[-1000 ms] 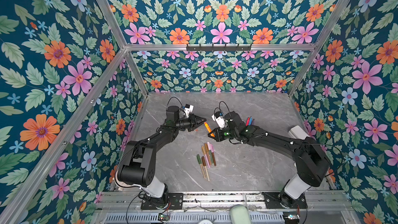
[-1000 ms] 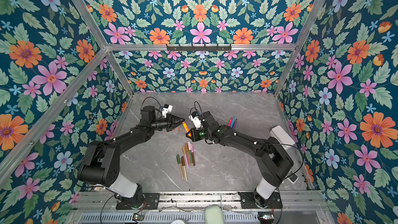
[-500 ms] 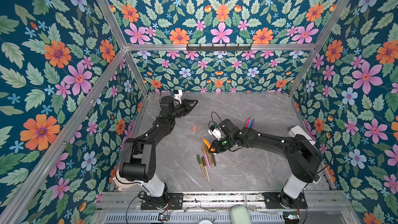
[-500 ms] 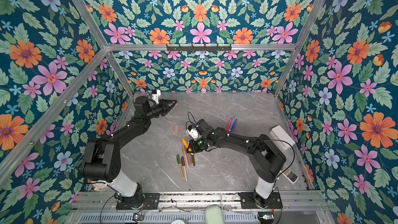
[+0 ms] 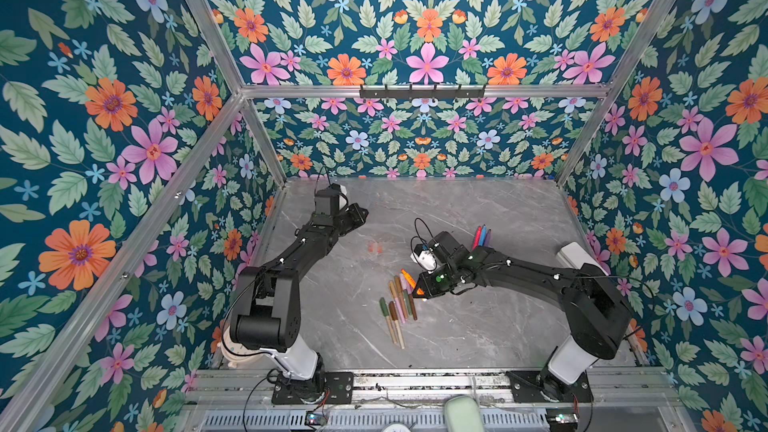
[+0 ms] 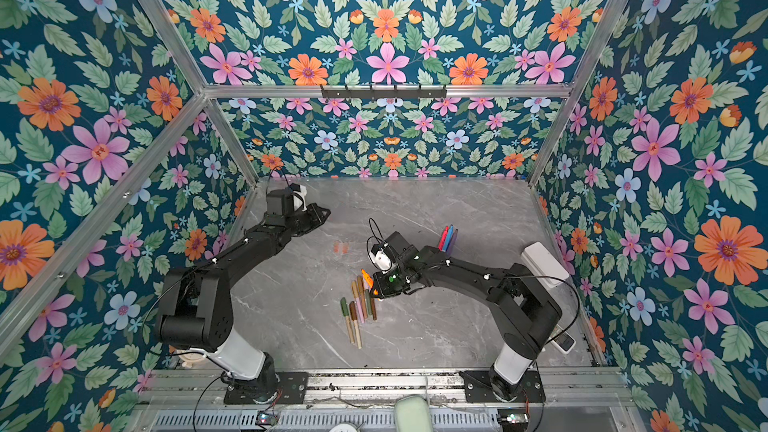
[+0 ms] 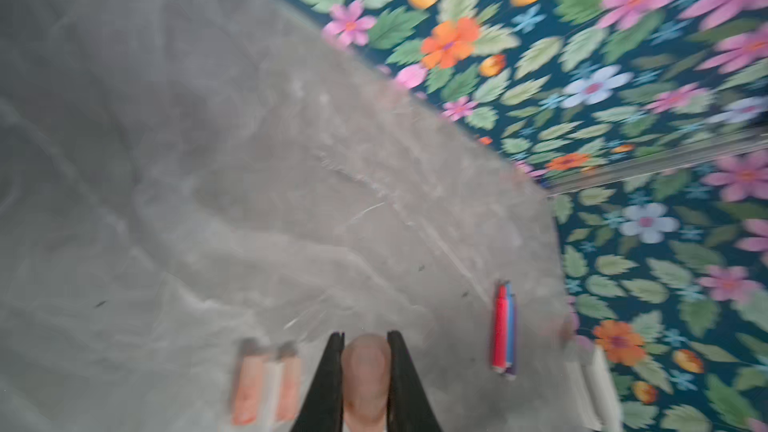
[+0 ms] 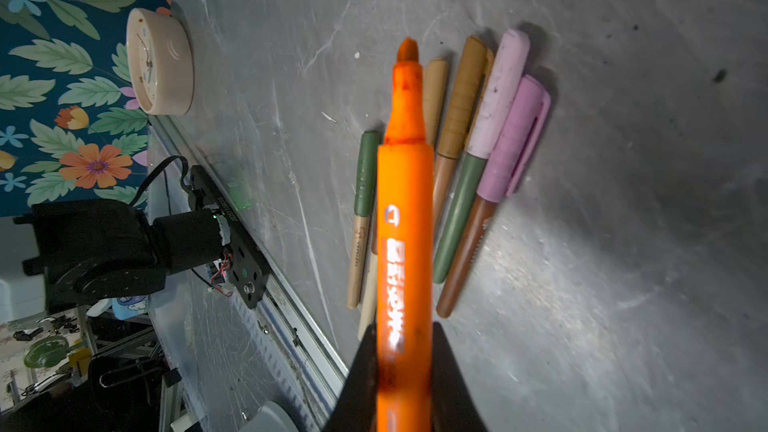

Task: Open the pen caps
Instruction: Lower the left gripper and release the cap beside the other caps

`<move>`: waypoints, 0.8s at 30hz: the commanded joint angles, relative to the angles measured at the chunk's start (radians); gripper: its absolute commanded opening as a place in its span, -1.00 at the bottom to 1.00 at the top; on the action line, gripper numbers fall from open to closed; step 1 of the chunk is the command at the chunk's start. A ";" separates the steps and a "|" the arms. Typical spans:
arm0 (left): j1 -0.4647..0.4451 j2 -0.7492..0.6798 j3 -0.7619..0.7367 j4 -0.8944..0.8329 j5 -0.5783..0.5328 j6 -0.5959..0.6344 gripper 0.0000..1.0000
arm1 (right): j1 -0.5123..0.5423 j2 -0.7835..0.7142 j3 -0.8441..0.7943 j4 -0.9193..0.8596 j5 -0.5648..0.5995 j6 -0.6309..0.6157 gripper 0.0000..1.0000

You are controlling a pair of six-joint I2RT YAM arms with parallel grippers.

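right gripper (image 8: 405, 340) clamps orange pen (image 8: 405, 184), white print unreadable.

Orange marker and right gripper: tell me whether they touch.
Touching. The right wrist view shows the right gripper clamped on the orange marker, jaws pressed against both its sides, no gap.

Blurred beyond sure colour in the left wrist view, clamped cap (image 7: 365, 376) and two loose caps (image 7: 266, 384); cut off at the right wrist view's edge, rear of orange pen (image 8: 405, 243); hidden behind right arm (image 5: 532, 274), lower ends of bright pens (image 5: 481, 236).
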 commanded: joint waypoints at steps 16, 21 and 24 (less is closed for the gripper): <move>-0.003 0.174 -0.023 -0.102 -0.107 0.138 -0.95 | -0.054 -0.094 -0.072 -0.016 0.079 0.001 -1.00; -0.004 0.193 -0.028 -0.080 -0.073 0.132 -0.87 | -0.056 -0.090 -0.068 -0.019 0.079 0.000 -1.00; -0.004 0.199 -0.026 -0.076 -0.054 0.132 -0.78 | -0.056 -0.088 -0.064 -0.021 0.080 -0.002 -1.00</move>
